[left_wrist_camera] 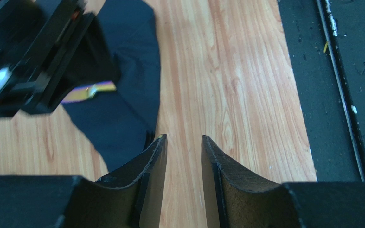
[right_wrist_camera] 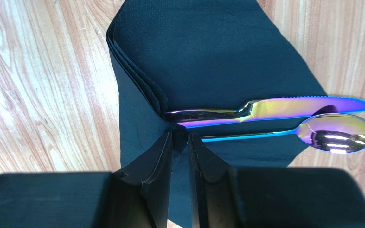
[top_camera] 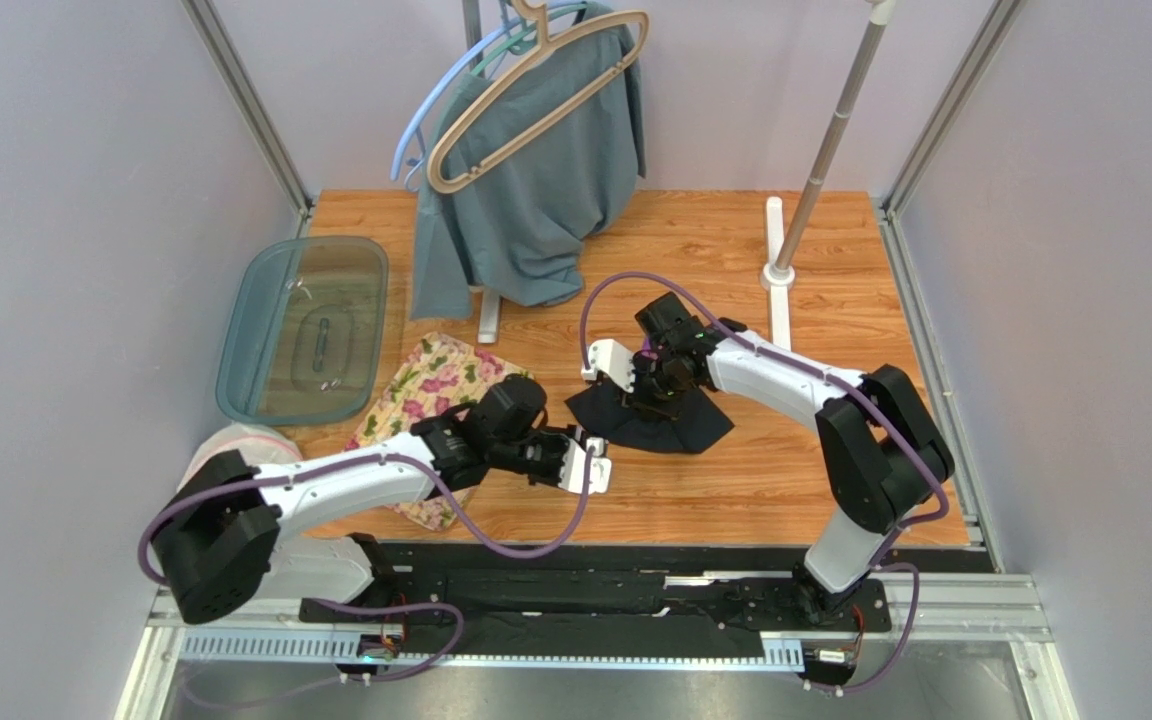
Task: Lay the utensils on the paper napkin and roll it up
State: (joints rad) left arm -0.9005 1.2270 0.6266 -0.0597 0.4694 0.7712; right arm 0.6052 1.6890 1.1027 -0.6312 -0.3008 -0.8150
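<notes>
The black paper napkin lies on the wooden table, with one edge folded up over the cutlery handles. In the right wrist view, an iridescent knife and spoon lie side by side on the napkin, their heads sticking out to the right. My right gripper is slightly open, at the folded napkin edge over the handles. My left gripper is open and empty above bare wood, just in front of the napkin's left corner. A bit of iridescent utensil shows under the right gripper.
A floral mat lies under the left arm. A clear teal container sits at the left. A grey-teal garment hangs on a hanger at the back. A stand pole rises at the back right. A black rail borders the near edge.
</notes>
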